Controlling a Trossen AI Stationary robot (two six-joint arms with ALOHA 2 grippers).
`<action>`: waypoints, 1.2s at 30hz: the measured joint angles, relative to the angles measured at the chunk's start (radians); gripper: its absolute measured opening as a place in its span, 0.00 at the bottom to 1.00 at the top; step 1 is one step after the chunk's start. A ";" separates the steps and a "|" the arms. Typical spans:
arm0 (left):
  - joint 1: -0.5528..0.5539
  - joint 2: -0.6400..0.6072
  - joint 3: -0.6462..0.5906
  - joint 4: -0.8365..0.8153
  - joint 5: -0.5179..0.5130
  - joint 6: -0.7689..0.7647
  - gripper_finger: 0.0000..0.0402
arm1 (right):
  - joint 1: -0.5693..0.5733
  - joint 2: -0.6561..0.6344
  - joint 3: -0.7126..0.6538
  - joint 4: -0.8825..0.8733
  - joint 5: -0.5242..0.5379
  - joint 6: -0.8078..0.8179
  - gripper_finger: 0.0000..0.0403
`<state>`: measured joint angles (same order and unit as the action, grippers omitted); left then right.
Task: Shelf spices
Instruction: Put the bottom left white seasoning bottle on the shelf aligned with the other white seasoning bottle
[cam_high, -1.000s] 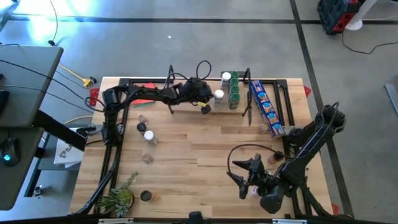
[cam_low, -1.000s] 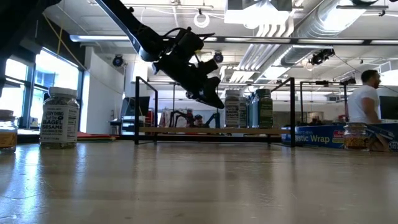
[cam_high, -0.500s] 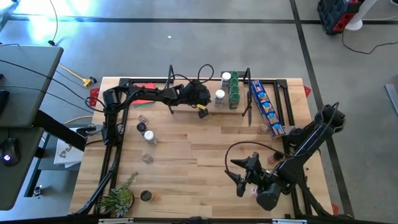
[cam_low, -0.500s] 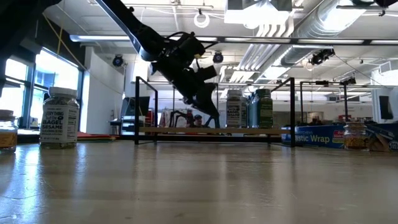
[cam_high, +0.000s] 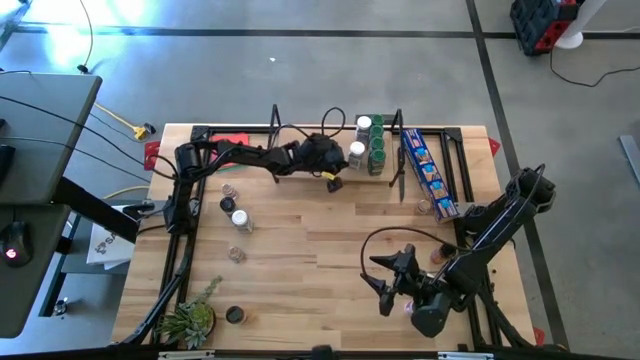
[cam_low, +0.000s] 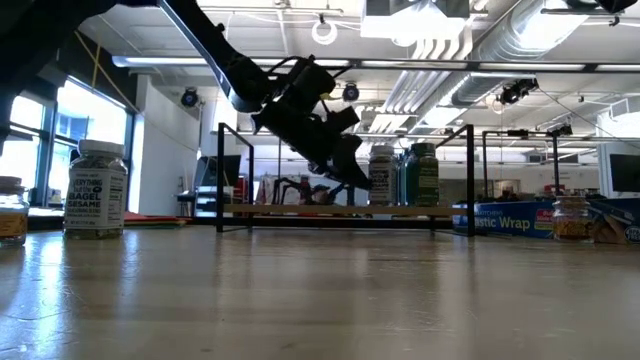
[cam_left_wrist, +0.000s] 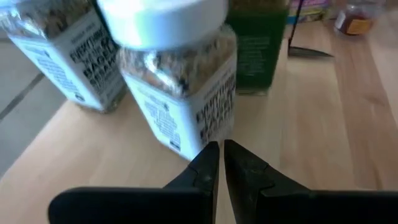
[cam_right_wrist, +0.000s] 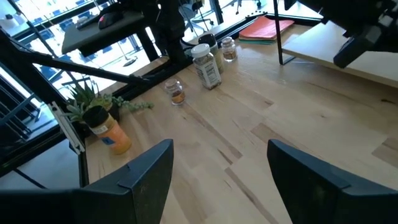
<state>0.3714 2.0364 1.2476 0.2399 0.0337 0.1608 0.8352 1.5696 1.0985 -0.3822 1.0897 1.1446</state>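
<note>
behind the desk (cam_high: 330, 250) runs a grey concrete floor, and on its far edge stands the shelf (cam_high: 300, 168), already carrying a cluster of jars at its right end. the left end effector (cam_high: 335, 178) sits at the shelf just beside a white-topped jar (cam_high: 353, 152); in the wrist view its fingers (cam_left_wrist: 208, 165) are pressed together with nothing between them, the jar (cam_left_wrist: 177, 81) standing free right in front of the tips. that closeness is the main risk: any forward nudge or sideways swing of the closed fingers could tip this jar into its neighbours (cam_high: 375, 145), and they could go down together or roll off the narrow board. pulling straight back and up looks safest. more spices wait on the desk at left (cam_high: 232, 210), a small one (cam_high: 237, 254) nearer the middle and a dark-topped one (cam_high: 235, 315) by the plant (cam_high: 190, 318), so a careless sweep across there could scatter them too. the right end effector (cam_high: 392, 285) hangs over the desk's near right, fingers spread wide and empty, a jar (cam_high: 437, 256) just beside its arm that a turn might clip.
</note>
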 joint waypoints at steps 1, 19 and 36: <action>0.004 0.005 0.000 0.009 0.000 -0.002 0.05 | 0.000 0.000 0.000 0.000 0.000 0.000 0.63; -0.081 -0.223 0.114 -0.504 -0.126 0.060 0.00 | -0.350 -0.159 0.000 -0.129 -0.291 -0.340 0.63; -0.490 -1.005 -0.229 -0.837 -0.552 -0.293 0.00 | -1.182 -0.034 0.324 -0.504 -0.966 -1.068 0.53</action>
<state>-0.1189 1.0315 1.0185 -0.5970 -0.5178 -0.1323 -0.3464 1.5356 1.4225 -0.8861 0.1233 0.0765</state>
